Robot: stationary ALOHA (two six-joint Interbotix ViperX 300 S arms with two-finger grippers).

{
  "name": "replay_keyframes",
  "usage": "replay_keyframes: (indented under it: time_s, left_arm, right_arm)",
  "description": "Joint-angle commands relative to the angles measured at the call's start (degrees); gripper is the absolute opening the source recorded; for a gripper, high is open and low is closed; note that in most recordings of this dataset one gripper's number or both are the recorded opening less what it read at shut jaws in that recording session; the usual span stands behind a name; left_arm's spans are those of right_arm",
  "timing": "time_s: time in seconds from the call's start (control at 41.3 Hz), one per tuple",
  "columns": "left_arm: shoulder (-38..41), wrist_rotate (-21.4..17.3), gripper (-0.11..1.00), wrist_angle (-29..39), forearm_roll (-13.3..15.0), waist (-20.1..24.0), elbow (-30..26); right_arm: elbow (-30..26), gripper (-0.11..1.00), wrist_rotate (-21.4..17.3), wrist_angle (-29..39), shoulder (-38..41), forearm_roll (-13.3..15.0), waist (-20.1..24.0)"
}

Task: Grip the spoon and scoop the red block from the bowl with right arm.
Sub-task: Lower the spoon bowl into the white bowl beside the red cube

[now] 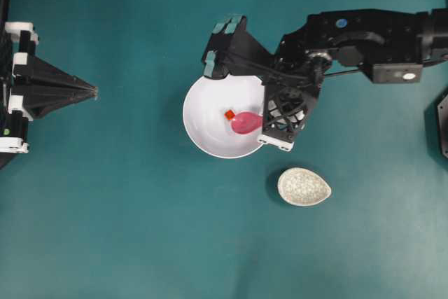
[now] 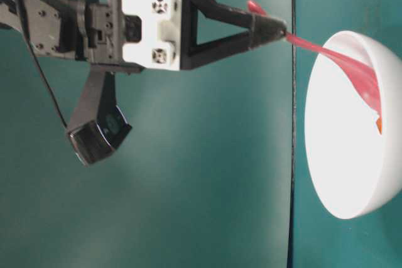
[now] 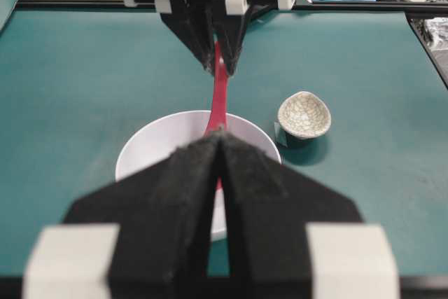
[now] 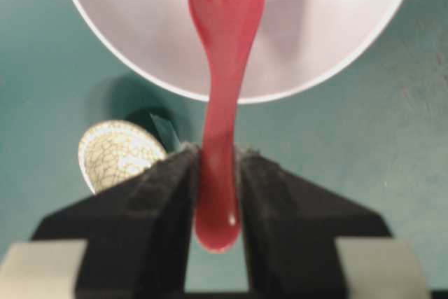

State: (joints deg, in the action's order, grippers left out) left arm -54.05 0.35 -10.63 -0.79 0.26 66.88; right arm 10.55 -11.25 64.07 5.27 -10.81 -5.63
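Right wrist view: the right claw [image 4: 217, 173] is closed on the spoon [image 4: 222, 68] handle, scoop ahead inside the bowl [image 4: 336, 47]; the left claw [image 3: 218, 146] is closed, empty.

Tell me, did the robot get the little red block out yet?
Not yet. Done: the right end effector is shut on the spoon. Happening now: the scoop sits inside the bowl, right beside the red block. Left: get the block onto the spoon and lift it out.

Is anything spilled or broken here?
Nothing stands out. The bowl sits upright, the red block is inside it, and the right end effector holds the spoon by its handle. The speckled dish looks whole.
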Motion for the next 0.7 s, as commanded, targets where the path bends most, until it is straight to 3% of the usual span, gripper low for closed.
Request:
replay_keyframes:
  time_s: [0.0, 0.315, 0.678]
  left_arm:
    - [0.44, -0.09, 0.0, -0.62, -0.18, -0.09, -1.05]
    - [0.44, -0.26, 0.0, -0.62, -0.18, -0.09, -1.05]
    - [0.44, -0.79, 0.0, -0.62, -0.18, 0.0, -1.05]
  right_arm:
    - [-1.85, 0.25, 0.09, -0.09, -0.62, 0.18, 0.18]
    - [-1.85, 0.25, -0.09, 5.19, -0.62, 0.88, 0.09]
    - [-1.85, 0.25, -0.18, 2.64, -0.18, 0.97, -0.53]
